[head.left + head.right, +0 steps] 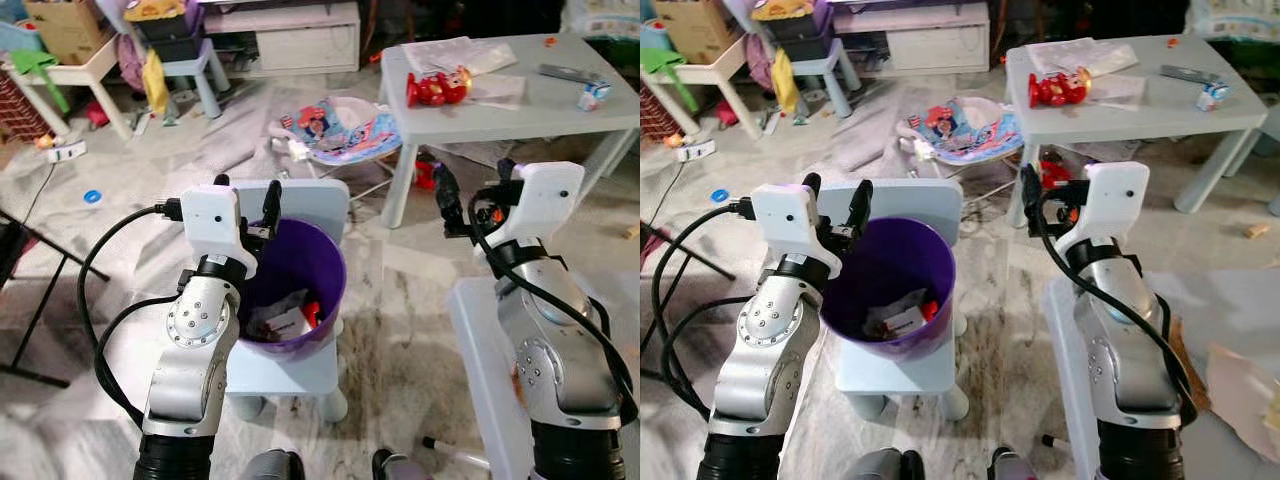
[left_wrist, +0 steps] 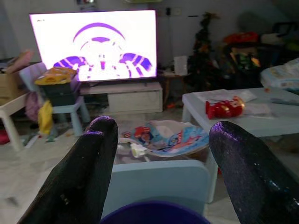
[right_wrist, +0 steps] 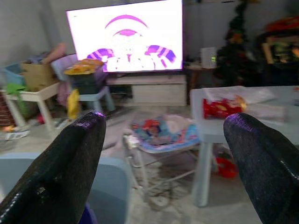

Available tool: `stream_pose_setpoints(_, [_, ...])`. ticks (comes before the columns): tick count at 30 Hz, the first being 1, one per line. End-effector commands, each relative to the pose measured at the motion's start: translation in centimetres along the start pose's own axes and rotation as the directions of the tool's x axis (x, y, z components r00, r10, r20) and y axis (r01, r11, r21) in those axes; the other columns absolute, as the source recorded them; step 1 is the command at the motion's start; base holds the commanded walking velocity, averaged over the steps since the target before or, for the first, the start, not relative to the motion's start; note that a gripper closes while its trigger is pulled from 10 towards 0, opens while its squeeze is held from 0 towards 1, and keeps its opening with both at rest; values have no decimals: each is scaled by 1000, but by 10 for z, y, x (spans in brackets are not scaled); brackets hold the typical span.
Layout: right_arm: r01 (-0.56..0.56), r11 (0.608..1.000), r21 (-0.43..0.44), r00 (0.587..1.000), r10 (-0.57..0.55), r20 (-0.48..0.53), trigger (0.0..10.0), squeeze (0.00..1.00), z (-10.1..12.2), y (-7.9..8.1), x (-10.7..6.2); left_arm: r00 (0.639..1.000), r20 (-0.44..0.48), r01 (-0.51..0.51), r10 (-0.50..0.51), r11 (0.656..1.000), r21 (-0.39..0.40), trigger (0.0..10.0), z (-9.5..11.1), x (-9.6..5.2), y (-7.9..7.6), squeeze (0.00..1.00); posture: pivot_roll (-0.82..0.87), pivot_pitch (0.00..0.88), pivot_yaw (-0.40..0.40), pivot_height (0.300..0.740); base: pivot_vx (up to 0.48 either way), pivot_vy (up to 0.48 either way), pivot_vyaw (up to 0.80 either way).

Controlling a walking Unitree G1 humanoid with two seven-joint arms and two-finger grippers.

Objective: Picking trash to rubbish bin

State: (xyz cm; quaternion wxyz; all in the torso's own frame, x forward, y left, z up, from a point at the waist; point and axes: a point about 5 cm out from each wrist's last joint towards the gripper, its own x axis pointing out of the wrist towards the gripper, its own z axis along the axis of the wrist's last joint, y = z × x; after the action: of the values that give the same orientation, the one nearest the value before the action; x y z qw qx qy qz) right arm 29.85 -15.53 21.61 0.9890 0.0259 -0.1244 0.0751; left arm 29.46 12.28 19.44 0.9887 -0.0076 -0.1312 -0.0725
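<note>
Done: your purple bin (image 1: 295,290) on the small chair (image 1: 300,370) already has some trash inside | Tools: left tool (image 1: 250,205) at the rim, right tool (image 1: 447,200) beside it, both released, empty | Left: probably more trash around.

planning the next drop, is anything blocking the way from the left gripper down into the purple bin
Nothing visible does. The left gripper is open and empty at the far rim of the purple bin, whose mouth is uncovered, with some trash already at the bottom.
</note>
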Motion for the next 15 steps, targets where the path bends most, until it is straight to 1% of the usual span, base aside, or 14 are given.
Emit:
stream_pose_setpoints(1, [-9, 1000, -1, 999, 9, 36, 10000, 255, 10, 3, 0, 1000, -24, -11, 11, 1000, 1, 10000, -4, -2, 2, 0, -18, 195, 39, 740, 0, 281, 0])
stream_pose_setpoints(8, [-17, 1000, -3, 999, 17, 35, 10000, 259, 10, 4, 2, 999, -31, -21, 21, 1000, 4, 10000, -5, -1, 5, 0, -18, 197, 34, 740, 0, 293, 0])
stream_pose_setpoints(15, [-24, 1000, -3, 999, 24, 29, 10000, 259, 9, 5, 3, 999, -35, -23, 24, 1000, 8, 10000, -6, -2, 5, 0, -14, 196, 31, 740, 0, 338, 0])
